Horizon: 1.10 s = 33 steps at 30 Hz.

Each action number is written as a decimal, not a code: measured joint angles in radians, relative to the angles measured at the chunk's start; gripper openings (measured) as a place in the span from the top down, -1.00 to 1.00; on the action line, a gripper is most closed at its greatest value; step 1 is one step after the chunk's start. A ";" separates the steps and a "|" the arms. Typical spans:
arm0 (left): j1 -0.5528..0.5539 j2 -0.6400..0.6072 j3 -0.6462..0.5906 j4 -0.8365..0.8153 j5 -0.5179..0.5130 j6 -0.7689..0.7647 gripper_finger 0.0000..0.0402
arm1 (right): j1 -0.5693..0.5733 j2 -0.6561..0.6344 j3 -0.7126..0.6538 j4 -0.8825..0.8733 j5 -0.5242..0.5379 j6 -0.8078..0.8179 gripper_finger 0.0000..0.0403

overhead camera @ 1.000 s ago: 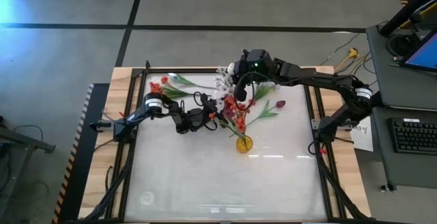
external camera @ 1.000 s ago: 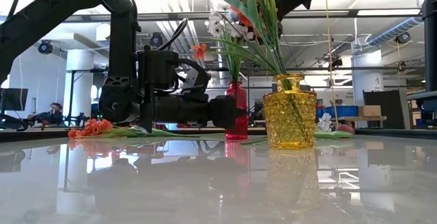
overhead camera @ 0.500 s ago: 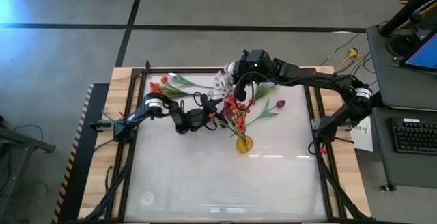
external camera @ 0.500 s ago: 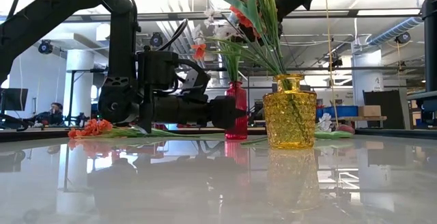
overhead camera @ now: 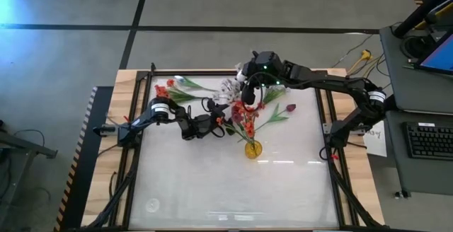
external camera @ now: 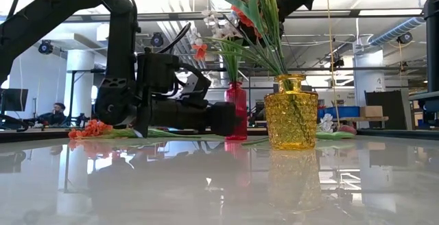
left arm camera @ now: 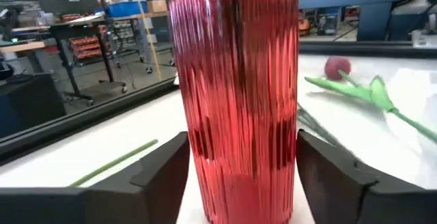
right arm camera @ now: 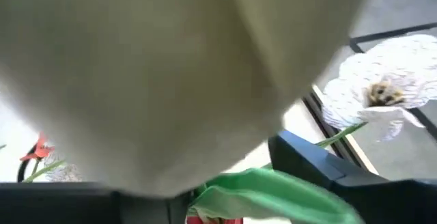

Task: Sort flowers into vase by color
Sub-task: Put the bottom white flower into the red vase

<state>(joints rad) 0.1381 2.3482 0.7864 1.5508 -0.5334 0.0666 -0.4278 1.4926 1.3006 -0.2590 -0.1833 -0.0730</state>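
A ribbed red vase (left arm camera: pixel 235 94) (external camera: pixel 235 112) stands on the table. My left gripper (left arm camera: pixel 239 176) (overhead camera: pixel 221 121) lies level, open, with a finger close on either side of the vase. A white blossom spray (external camera: pixel 209 22) (overhead camera: pixel 228 88) stands with its stem in the red vase, leaning over the left arm. Red-orange blossoms (external camera: pixel 264 5) stand in the yellow vase (external camera: pixel 291 112) (overhead camera: pixel 253 148). My right gripper (overhead camera: pixel 249 89) (right arm camera: pixel 205 183) hangs high over the flowers, open. A white petal and a green leaf (right arm camera: pixel 273 190) show right in front of it. My left gripper's fingers (left arm camera: pixel 164 169) stand level at the red vase's lower body, one on each side. I cannot tell whether they touch it. My right gripper has the green leaf lying between its spread fingers (right arm camera: pixel 321 162). I cannot tell whether they touch it.
Loose flowers lie on the far part of the table: a red-orange cluster (overhead camera: pixel 164 88) at the left, a dark red tulip (overhead camera: pixel 291 108) (left arm camera: pixel 336 67) at the right and a white flower (right arm camera: pixel 382 91). The table's near half (overhead camera: pixel 233 189) holds nothing.
The white blossom spray in the red vase leans slightly more toward the left arm's side while its stem stays in the vase's neck.
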 joint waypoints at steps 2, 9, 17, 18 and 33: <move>0.000 0.000 -0.003 0.001 -0.011 0.000 -0.26 | -0.002 -0.004 0.000 -0.008 0.000 0.011 0.05; 0.001 0.000 -0.019 0.011 -0.018 0.001 -0.44 | -0.003 -0.014 0.000 -0.030 0.000 0.036 -0.16; 0.000 0.000 -0.019 0.017 -0.017 -0.001 -0.46 | -0.003 -0.017 0.000 -0.030 0.001 0.058 -0.36; 0.000 0.000 -0.019 0.017 -0.017 -0.001 -0.46 | -0.003 -0.017 0.000 -0.029 0.001 0.066 -0.38; -0.002 -0.004 -0.046 0.020 -0.018 -0.028 -0.46 | -0.002 -0.028 0.002 -0.061 0.054 0.154 -0.40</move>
<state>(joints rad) 0.1360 2.3444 0.7407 1.5707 -0.5510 0.0383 -0.4301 1.4643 1.3022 -0.3197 -0.1289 0.0806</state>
